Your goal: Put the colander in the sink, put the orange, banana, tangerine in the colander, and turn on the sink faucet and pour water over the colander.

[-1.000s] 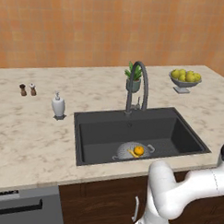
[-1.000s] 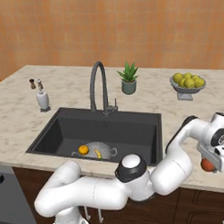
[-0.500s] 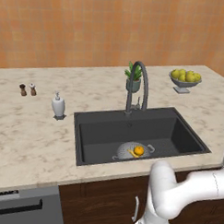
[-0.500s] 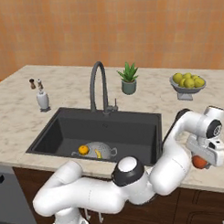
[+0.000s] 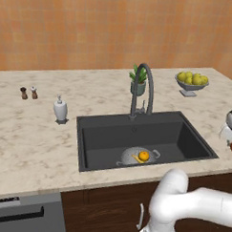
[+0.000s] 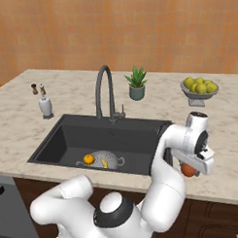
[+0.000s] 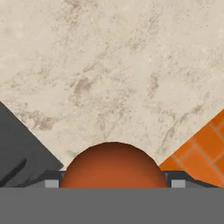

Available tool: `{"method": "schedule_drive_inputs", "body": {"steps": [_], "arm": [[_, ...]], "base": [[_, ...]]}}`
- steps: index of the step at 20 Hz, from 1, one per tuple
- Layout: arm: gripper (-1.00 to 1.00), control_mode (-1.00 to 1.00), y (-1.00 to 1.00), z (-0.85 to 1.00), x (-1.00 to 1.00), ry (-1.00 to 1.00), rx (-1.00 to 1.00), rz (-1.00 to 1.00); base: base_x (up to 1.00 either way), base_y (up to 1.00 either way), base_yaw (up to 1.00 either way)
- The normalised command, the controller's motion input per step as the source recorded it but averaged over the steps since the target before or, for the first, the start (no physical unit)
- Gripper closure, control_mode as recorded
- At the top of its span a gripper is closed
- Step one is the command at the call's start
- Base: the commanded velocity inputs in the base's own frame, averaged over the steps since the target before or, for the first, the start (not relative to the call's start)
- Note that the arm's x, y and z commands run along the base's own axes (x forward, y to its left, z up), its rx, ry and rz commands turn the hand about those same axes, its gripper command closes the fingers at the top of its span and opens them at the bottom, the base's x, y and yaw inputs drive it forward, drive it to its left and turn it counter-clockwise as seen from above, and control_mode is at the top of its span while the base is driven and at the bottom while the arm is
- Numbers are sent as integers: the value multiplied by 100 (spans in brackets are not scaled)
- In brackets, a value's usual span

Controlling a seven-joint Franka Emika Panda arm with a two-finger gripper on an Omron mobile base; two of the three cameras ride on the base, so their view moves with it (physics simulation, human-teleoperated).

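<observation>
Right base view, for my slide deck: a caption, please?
Gripper carries the tangerine above the counter; colander waits in the sink.

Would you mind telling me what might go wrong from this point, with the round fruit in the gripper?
The tangerine, held in the gripper, hangs over the counter, well to the right of the colander; a slip would probably send it rolling off. The tall sink faucet stands close to the way across the sink, so the arm might clip it.

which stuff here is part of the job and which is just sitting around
Job: sink; colander in it, holding an orange and banana; sink faucet; reddish-orange tangerine between the gripper fingers.

Lying about: soap bottle, two shakers, potted plant, fruit bowl.
</observation>
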Motion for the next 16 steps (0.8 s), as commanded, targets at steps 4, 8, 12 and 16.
{"method": "schedule_drive_inputs", "body": {"steps": [4, 8, 12, 16], "arm": [[100, -100, 93, 12, -34, -12, -7, 17], [100, -100, 93, 25, -25, -8, -12, 23], [100, -100, 90, 35, -11, -6, -13, 30], [100, -100, 94, 33, -2, -6, -11, 31]], "base": [[0, 0, 0], [0, 0, 0], [0, 0, 0], [0, 0, 0]]}}
